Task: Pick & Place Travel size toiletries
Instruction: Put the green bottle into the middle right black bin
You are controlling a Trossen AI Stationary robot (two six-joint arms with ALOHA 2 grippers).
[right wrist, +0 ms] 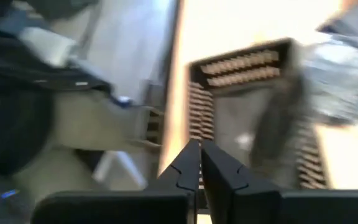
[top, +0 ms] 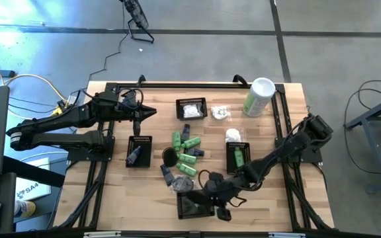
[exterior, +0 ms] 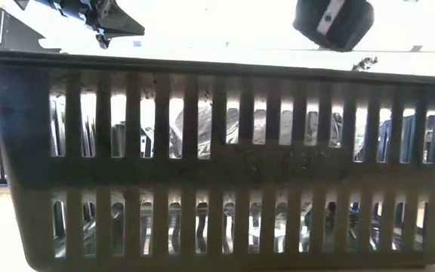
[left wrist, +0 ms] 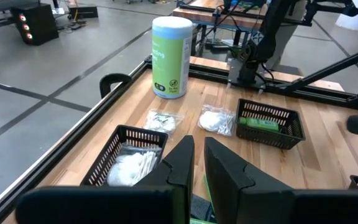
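From above, green bottles (top: 185, 151) are seen clustered mid-bench (top: 290, 198); the right gripper (top: 222, 213), fingers clenched empty, hangs beside the front basket (top: 194, 206). The left wrist view shows the left gripper (left wrist: 197, 163) nearly closed, empty.

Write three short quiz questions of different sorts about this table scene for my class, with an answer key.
1. True or false: the tall canister stands inside a basket.
2. Which gripper is over the front basket? A) left B) right
3. What lies in the basket on the right?

Key:
1. False; it stands on the bare table.
2. B; the right gripper is there, fingers shut; the left gripper waits near the back left.
3. A green bottle.
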